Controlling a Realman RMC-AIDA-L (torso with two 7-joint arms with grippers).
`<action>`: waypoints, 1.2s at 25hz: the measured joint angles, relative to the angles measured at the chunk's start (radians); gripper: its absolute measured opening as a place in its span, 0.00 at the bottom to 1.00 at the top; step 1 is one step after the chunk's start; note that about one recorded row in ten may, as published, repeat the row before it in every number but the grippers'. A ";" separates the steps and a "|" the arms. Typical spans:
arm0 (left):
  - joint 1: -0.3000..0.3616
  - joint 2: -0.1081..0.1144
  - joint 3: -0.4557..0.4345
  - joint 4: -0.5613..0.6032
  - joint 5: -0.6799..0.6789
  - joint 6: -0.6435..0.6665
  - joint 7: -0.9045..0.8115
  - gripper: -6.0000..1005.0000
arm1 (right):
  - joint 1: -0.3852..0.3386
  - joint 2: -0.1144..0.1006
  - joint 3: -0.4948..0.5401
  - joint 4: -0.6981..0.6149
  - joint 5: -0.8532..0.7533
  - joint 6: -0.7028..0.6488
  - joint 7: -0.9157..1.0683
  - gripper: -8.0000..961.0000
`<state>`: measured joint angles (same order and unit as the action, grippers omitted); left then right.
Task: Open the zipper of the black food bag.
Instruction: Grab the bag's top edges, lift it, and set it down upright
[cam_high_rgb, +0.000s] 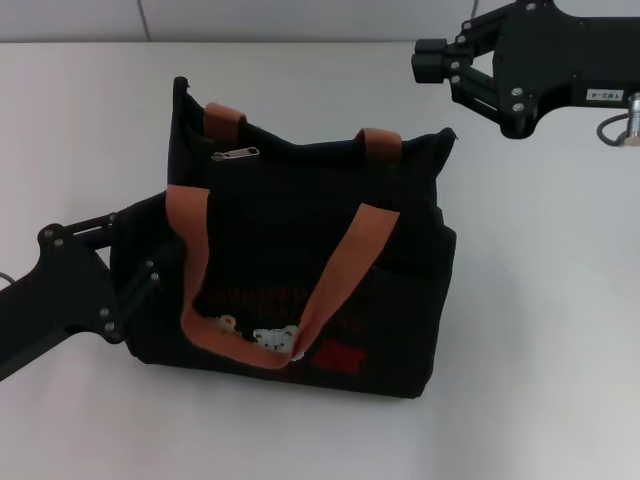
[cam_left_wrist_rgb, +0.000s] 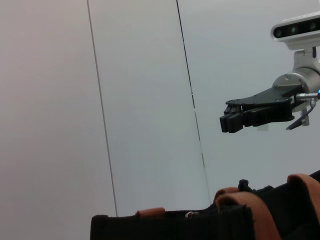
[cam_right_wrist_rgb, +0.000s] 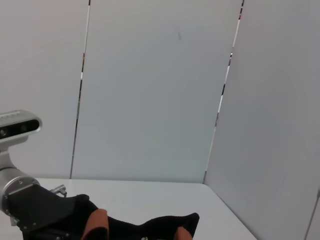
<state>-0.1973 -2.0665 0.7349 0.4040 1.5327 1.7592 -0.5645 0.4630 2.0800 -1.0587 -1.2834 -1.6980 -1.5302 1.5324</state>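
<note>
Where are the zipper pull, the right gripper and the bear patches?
zipper pull (cam_high_rgb: 236, 154), head view, on the silver tab.
right gripper (cam_high_rgb: 430, 60), head view, at the fingertips.
bear patches (cam_high_rgb: 276, 340), head view, on the larger white bear.

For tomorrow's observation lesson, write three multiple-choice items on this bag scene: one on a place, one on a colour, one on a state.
1. Where is the pull tab of the zipper?
A. near the bag's left end
B. near its right end
C. on the table

2. What colour are the handles of the black food bag?
A. blue
B. orange-brown
C. white

3. The right gripper is
A. shut on the tab
B. gripping a handle
C. clear of the bag

Answers: 1 A, tab beside the left rear strap. 2 B, straps orange-brown. 3 C, it hangs beyond the bag's right corner; the left gripper is at the left side.
</note>
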 joint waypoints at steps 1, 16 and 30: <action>-0.001 0.000 0.000 0.000 0.000 0.003 0.000 0.27 | 0.000 0.000 0.003 0.000 0.000 -0.001 0.000 0.13; -0.004 0.000 0.000 -0.003 0.000 0.008 0.000 0.20 | -0.004 0.000 0.006 0.004 0.000 -0.002 0.000 0.14; -0.091 -0.004 -0.022 0.147 -0.038 0.151 -0.059 0.19 | -0.013 0.000 0.060 0.007 0.039 -0.027 -0.013 0.15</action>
<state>-0.2886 -2.0708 0.7132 0.5505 1.4944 1.9100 -0.6236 0.4495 2.0801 -0.9987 -1.2768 -1.6590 -1.5571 1.5195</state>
